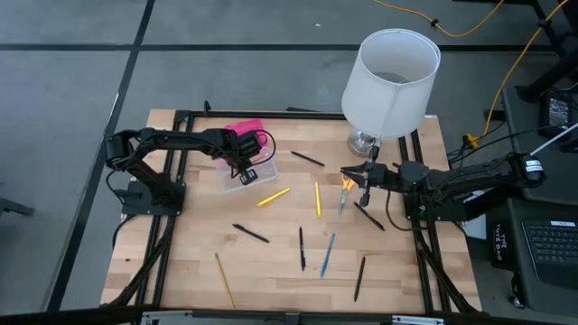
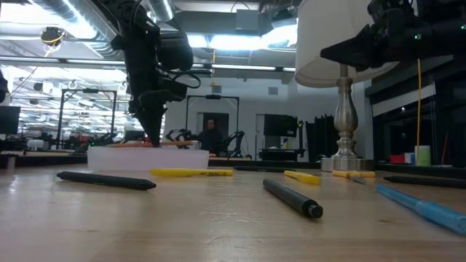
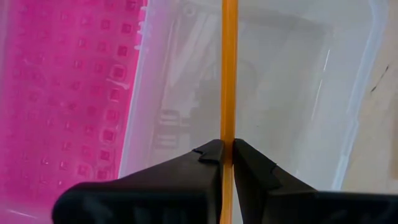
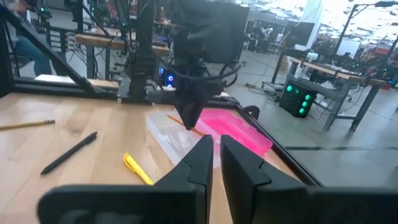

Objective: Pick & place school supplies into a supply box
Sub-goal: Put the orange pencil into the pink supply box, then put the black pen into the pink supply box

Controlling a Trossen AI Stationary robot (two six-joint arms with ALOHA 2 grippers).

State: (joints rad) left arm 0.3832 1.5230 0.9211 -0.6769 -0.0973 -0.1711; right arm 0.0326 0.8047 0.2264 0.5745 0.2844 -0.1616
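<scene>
The supply box lies open at the table's far left: a clear base (image 1: 259, 174) (image 3: 298, 93) with its hot-pink lid (image 1: 242, 129) (image 3: 68, 93) beside it. My left gripper (image 1: 244, 169) (image 3: 227, 152) points steeply down over the clear base, shut on an orange pencil (image 3: 228, 68). My right gripper (image 1: 364, 173) (image 4: 216, 152) hovers level at the table's right, shut with nothing between its fingers, just beyond the yellow-handled scissors (image 1: 347, 187). Several pens and pencils lie flat on the wood, among them a yellow one (image 1: 274, 196), a black one (image 1: 251, 233) and a blue one (image 1: 327, 255). My left gripper pinches the orange pencil's shaft (image 3: 228, 134) between its two fingers, coming from above and pointing steeply down. The pencil runs lengthwise over the clear base, along its long walls. It is held clear of the base's floor.
A large white lampshade on a metal lamp foot (image 1: 390, 81) stands at the far right corner. Black frame rails (image 1: 172, 208) run along the table's left and right sides. More pens (image 1: 308, 159) lie toward the near edge (image 1: 360, 278) (image 1: 224, 280) and near the lamp.
</scene>
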